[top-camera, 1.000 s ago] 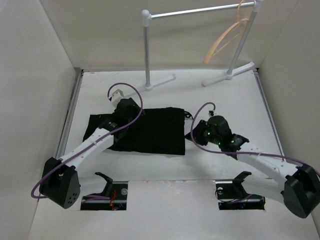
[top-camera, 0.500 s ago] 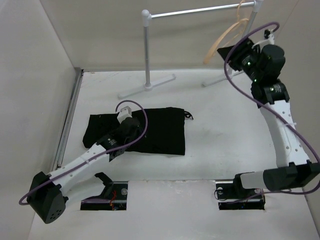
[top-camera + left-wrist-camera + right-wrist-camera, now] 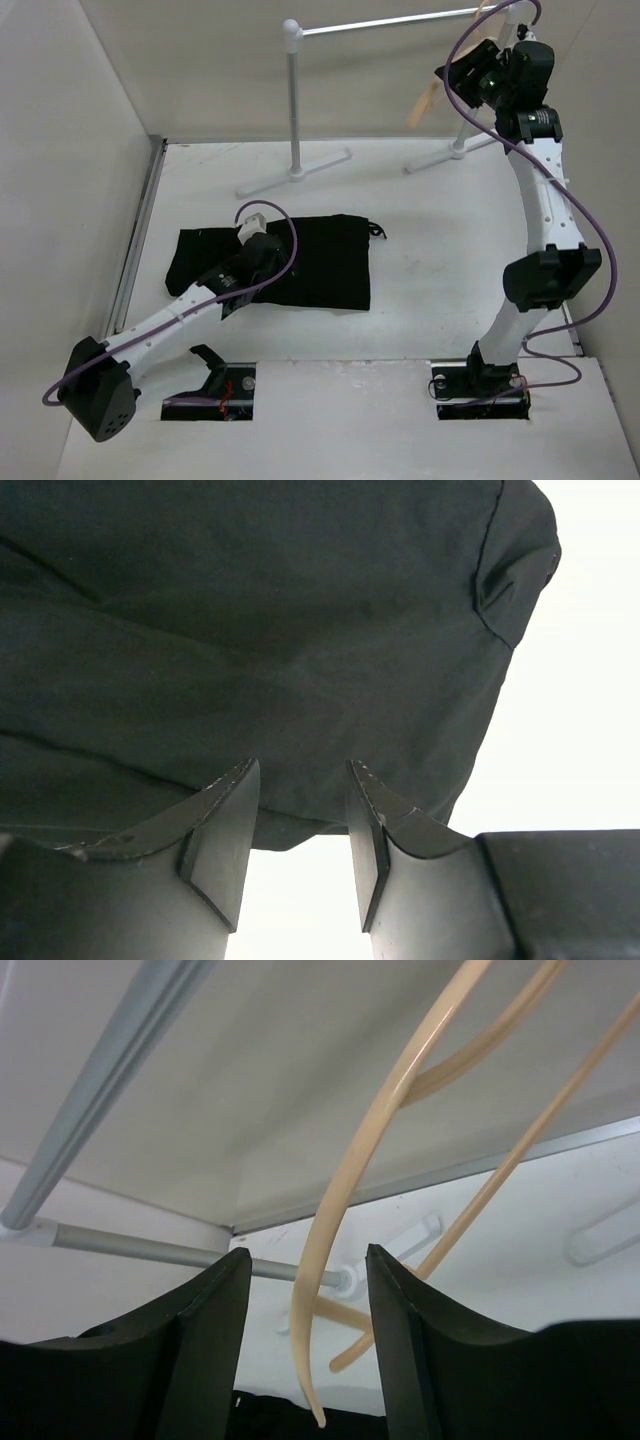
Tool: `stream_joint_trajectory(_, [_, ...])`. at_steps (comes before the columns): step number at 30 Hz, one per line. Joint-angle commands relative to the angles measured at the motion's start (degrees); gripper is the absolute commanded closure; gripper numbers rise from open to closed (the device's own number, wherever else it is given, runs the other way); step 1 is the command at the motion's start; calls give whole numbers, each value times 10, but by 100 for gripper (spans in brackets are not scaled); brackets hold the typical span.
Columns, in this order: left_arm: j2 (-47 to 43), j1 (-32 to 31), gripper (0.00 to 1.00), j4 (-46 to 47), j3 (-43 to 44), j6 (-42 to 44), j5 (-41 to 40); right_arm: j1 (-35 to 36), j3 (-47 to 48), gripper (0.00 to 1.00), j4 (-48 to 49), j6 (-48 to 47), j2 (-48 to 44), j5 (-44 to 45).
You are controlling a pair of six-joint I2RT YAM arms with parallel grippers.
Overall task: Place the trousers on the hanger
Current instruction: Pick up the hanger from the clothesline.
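You had the right arm reaching high into the far right corner. There the hanger (image 3: 350, 1190) hung from the rail of the rack (image 3: 380, 22). The right pincer (image 3: 307, 1255) stood with its jaws apart. One tan arm of the hanger ran up through the gap between them, and no contact was clear. It seemed placed that way so the jaws could close on the wood and lift the hanger off the rail.

The trousers (image 3: 300, 262), black and folded flat, lay on the left half of the worktop (image 3: 440, 260), well apart from the hanger and the right pincer. The left pincer (image 3: 300, 775) hung low over their near edge. Its jaws were also apart and clamped on nothing. Dark cloth filled most of the wrist view beyond the fingers, and bare worktop showed just near of the hem. That pose looked like a wait above the cloth, ready to pinch it once the hanger came down.
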Motion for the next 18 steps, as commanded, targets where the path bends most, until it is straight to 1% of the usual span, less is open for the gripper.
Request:
stream_joint_trajectory(1, [4, 11, 62, 24, -3, -3, 14, -2, 51, 47, 5, -3, 19, -35])
stream_joint_trajectory(4, [7, 15, 62, 24, -3, -3, 15, -2, 55, 53, 14, 2, 37, -50])
stream_joint_trajectory(8, [4, 20, 62, 24, -10, -5, 15, 0, 53, 68, 28, 5, 45, -58])
stream_joint_trajectory(11, [3, 21, 62, 27, -12, -7, 15, 1, 54, 75, 51, 15, 44, -72])
stream_joint_trajectory(13, [3, 22, 62, 27, -12, -8, 15, 1, 54, 78, 66, 24, 38, -85])
stream_joint_trajectory(18, [-2, 20, 59, 27, -22, -8, 15, 1, 48, 80, 97, 29, 13, -106])
